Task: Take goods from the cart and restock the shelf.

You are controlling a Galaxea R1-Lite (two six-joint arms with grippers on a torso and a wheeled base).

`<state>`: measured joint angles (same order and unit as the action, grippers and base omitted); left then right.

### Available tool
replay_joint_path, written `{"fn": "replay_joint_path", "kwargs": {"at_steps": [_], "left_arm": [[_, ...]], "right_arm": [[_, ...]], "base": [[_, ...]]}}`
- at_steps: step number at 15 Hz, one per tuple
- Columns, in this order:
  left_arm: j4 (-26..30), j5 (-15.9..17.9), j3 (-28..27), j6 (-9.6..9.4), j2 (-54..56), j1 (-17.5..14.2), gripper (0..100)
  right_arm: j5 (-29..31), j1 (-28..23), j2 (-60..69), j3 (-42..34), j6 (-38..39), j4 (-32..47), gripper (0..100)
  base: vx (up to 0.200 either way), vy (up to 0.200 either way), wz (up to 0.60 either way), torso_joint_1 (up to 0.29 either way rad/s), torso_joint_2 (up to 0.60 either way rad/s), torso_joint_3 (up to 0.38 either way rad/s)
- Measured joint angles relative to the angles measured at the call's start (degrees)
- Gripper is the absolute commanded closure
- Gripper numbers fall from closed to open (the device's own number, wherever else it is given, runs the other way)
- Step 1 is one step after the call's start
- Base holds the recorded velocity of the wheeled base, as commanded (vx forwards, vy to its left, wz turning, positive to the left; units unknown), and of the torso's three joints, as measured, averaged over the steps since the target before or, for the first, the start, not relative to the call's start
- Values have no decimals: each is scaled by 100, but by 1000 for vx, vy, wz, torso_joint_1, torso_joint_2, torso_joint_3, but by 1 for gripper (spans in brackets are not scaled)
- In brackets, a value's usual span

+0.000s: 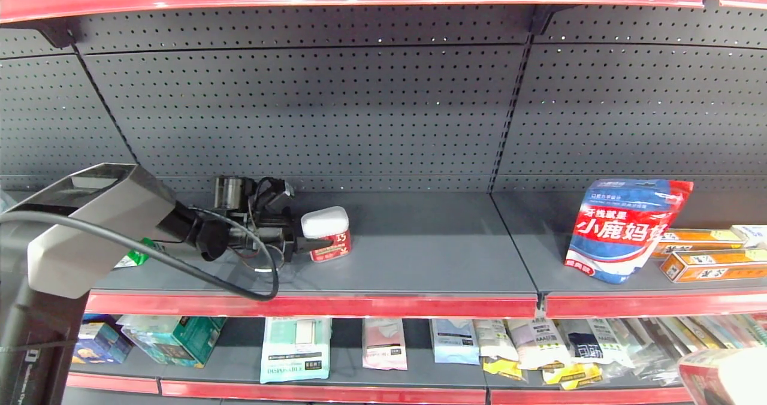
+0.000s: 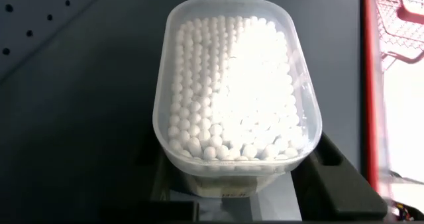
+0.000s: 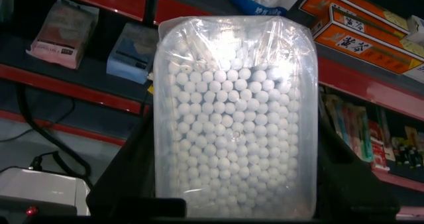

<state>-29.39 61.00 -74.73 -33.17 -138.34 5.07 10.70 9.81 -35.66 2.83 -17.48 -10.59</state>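
Swab tub (image 1: 326,231) on shelf (image 1: 419,258); pouch (image 1: 623,231) well rt, boxes (image 1: 704,255) beside it.

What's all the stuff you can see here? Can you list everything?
shelf: one, grey with red edges, straight ahead
cotton swab tub: one, white swabs and red label, middle level, in the left claw
cotton swab pack: one, white in clear wrap, in the right claw
pouch: one, blue and red, standing on the middle level, right side
long boxes: two, orange, beside the pouch
packets: many, mixed colours, lower level
left claw: black, shut on the tub
right claw: black, shut on the pack
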Motion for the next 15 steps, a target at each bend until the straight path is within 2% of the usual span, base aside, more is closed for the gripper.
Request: {"fn": "replay_joint_path", "kwargs": {"at_steps": [3, 4, 8, 11, 15], "left_arm": [[11, 213, 406, -530, 166, -224, 100], [20, 258, 561, -602, 232, -276, 100], [38, 573, 1101, -666, 535, -336, 100], [35, 747, 1158, -697, 628, -340, 100], [33, 773, 1169, -755, 634, -321, 100]], "right_arm": [[-22, 2, -12, -2, -2, 0, 100], [-23, 7, -20, -9, 0, 0, 100], [-26, 11, -41, -55, 0, 6, 100], [-30, 7, -50, -63, -4, 0, 100], [-34, 16, -80, 1, -6, 0, 100]], "base": [[0, 0, 0, 0, 0, 0], [0, 0, 0, 0, 0, 0], [0, 0, 0, 0, 0, 0], [0, 0, 0, 0, 0, 0], [0, 0, 0, 0, 0, 0]]}}
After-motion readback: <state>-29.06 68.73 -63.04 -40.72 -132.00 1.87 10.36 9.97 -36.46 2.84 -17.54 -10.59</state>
